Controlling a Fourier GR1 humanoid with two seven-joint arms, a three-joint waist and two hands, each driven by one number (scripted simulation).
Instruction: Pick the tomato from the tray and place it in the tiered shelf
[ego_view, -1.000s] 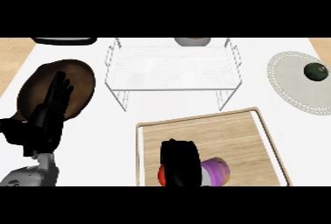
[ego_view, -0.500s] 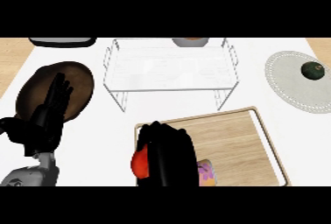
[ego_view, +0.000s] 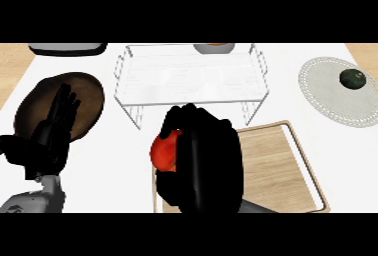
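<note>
The tomato (ego_view: 165, 152) is held in the right hand (ego_view: 205, 165), whose fingers curl round it, at the 9 o'clock edge of the wooden tray (ego_view: 277, 162). The wire shelf (ego_view: 188, 80) stands near, at 12 o'clock from the tomato. At 9 o'clock the left hand (ego_view: 52, 132) rests with its fingers straight, over a dark brown plate (ego_view: 88, 89). At 2 o'clock a white plate (ego_view: 325, 102) bears a dark green fruit (ego_view: 352, 78).

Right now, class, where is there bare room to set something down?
Bare: top of the tiered shelf, and the tray right of the right hand holding the tomato. Crowded: left, where the left hand overlies the brown plate.
</note>
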